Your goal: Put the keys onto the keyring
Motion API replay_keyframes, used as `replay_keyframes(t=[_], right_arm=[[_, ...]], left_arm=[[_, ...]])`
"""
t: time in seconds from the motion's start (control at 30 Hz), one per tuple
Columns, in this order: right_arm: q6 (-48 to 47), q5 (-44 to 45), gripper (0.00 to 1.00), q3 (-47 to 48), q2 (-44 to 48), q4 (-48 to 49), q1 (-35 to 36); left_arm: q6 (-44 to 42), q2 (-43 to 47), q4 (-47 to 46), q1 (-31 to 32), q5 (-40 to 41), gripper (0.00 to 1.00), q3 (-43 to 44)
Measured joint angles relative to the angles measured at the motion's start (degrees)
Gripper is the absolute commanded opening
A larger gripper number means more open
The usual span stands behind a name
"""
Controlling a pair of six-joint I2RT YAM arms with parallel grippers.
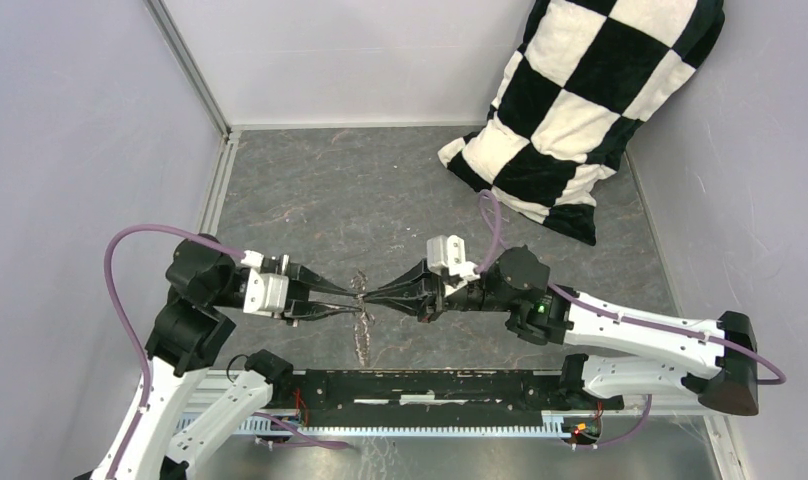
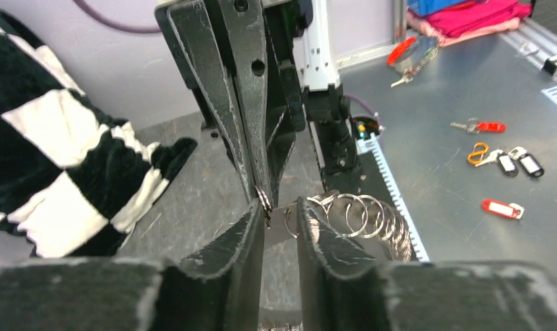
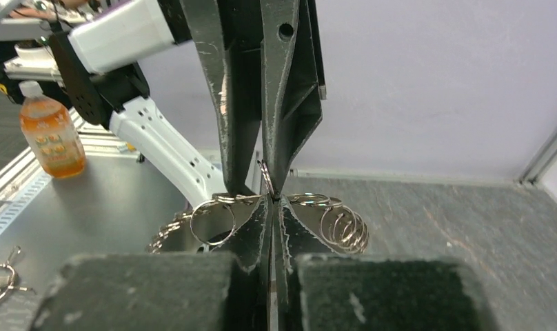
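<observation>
Centrally, seen from above, the two arms meet tip to tip over a dark grey table (image 1: 310,190). The right gripper (image 3: 272,205) has its black fingers pressed flat together, with no gap between them, and pinches a small silvery ring at their very tips. That ring belongs to the keyring (image 2: 358,215), which shows here as a bunch of thin, overlapping metal split rings. The left gripper (image 2: 279,208) points straight at it with its jaws only slightly parted, a narrow slot between the fingers. One ring's edge sits in that slot, but whether the fingers touch it cannot be told. In the left wrist view the bunch fans out to the right of centre, just behind the fingertips. In the right wrist view rings spill to both sides of the closed fingers, low in the frame. From above, the keyring is a thin glinting line just below the meeting point. A black-and-white checked pillow (image 1: 590,110) leans in the upper right corner. Small red key tags (image 2: 500,207) lie on a metal bench (image 2: 455,83) at the right of the left wrist view. An orange bottle (image 3: 52,131) stands at the left of the right wrist view.
</observation>
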State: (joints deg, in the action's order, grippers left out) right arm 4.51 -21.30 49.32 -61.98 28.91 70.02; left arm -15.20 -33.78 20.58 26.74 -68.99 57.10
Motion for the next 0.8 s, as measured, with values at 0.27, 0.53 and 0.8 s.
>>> replay_keyframes(t=[0.27,0.53,0.8], right_arm=[[-6.4,4.3,0.01,13.0,-3.5,-28.6,0.0],[-10.7,6.4,0.01,26.1,-11.1,-50.9,0.1],[-12.6,7.4,0.01,31.3,-14.5,-60.3,0.1]], left_arm=[[-12.7,-1.9,17.2,0.0,4.7,0.35,2.3],[-18.3,-4.4,24.9,0.0,9.8,0.16,2.7],[-19.4,-4.7,26.7,0.0,12.2,0.11,2.7]])
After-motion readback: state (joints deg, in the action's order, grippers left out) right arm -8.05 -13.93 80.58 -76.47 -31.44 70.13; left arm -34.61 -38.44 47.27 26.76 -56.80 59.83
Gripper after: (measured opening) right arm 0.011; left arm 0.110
